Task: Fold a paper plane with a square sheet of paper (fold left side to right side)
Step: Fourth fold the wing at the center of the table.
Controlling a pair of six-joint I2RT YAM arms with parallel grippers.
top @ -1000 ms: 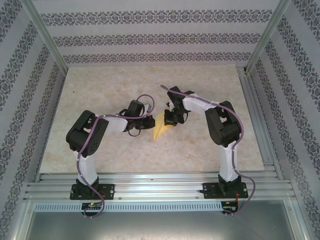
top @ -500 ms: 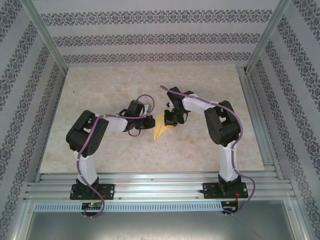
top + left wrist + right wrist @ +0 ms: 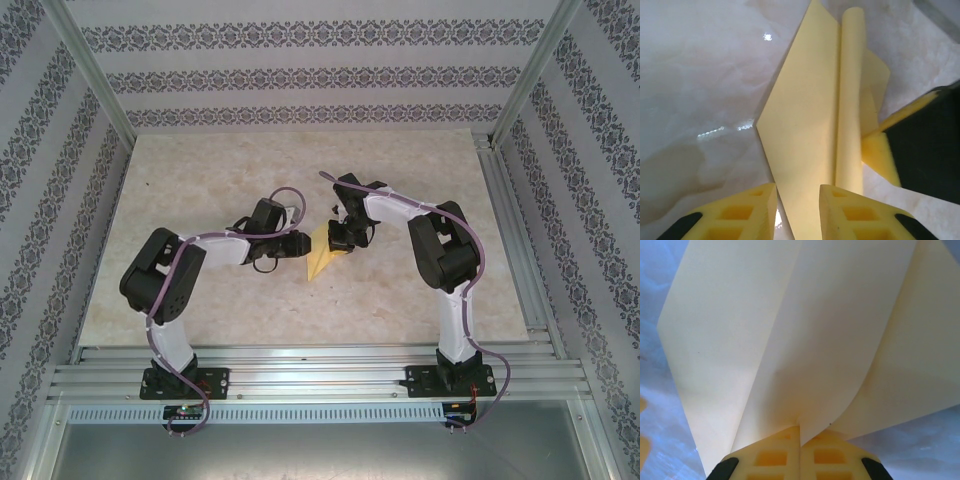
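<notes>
Paper plane [image 3: 319,258]: a narrow creased dart lying mid-worktop [image 3: 420,180], between the two arms. Its long axis runs roughly near-to-far, with the narrower end toward the bases. One flap is lifted and curls over the centre crease.

Right end effector [image 3: 800,452]: closed, pinching the plane's far-right edge.

Left end effector [image 3: 797,207]: fingers parted, gripping nothing, with the plane's left margin lying between them. It is just beside the free left flap, so I judge it the arm to carry that side rightward.

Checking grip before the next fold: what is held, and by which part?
The right gripper pinches the paper plane at the edge of its folded layers; left gripper is open, holding nothing.
</notes>
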